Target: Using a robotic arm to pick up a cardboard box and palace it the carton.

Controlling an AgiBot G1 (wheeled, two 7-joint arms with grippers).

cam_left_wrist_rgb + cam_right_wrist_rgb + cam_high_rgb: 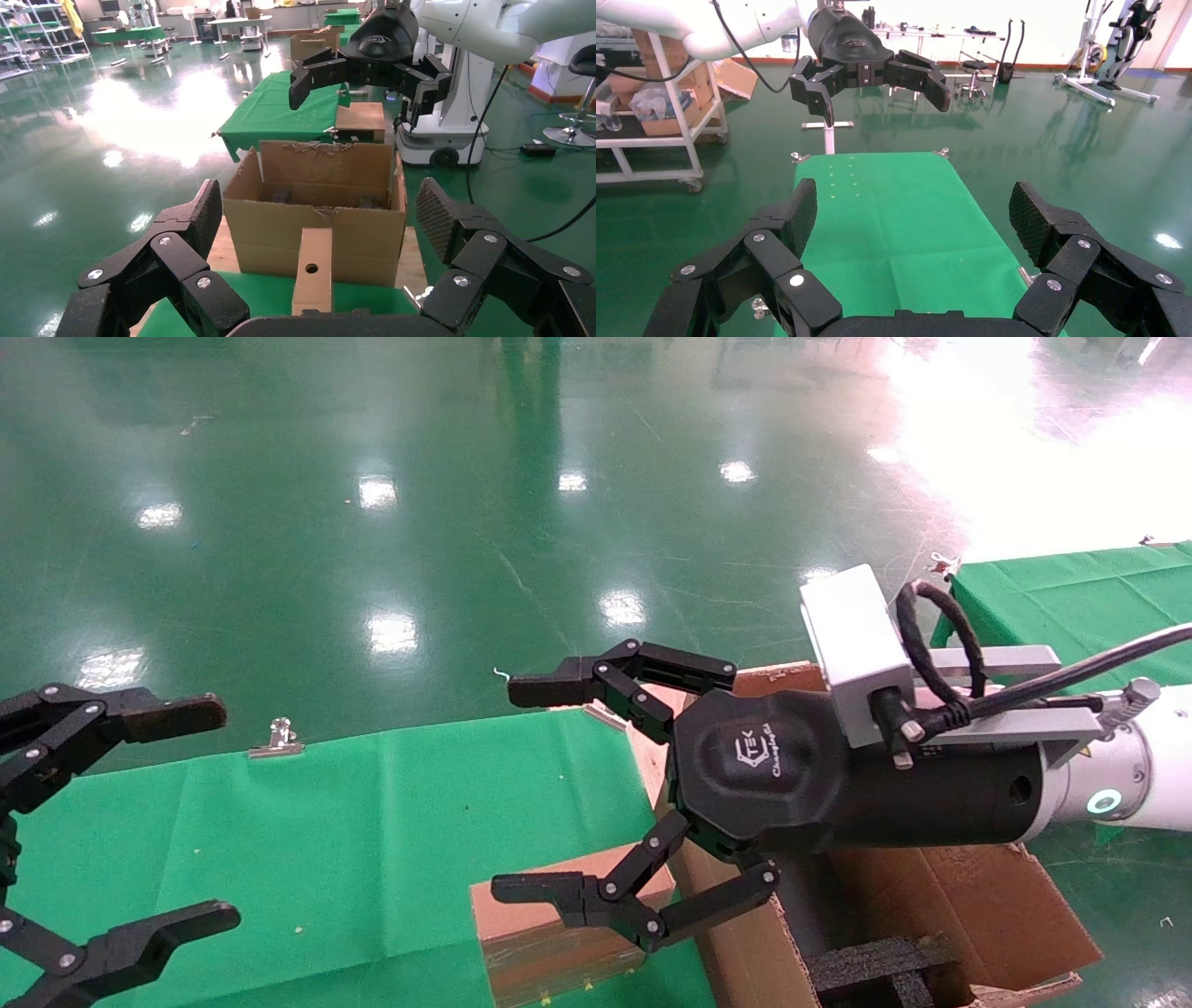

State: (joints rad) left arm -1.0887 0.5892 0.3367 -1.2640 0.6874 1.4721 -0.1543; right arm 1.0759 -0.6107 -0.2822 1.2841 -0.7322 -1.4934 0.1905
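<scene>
The small brown cardboard box lies on the green table, close to the carton's left side. In the left wrist view its narrow face with the round hole faces me. The large carton with ragged flaps and black foam stands at the right; it also shows in the left wrist view. My right gripper on the white arm is open and empty, hovering above the box at the carton's edge. My left gripper is open and empty at the far left.
A metal clip holds the cloth at the table's far edge. A second green table stands at the far right. The carton rests on a pale wooden board. Glossy green floor lies beyond.
</scene>
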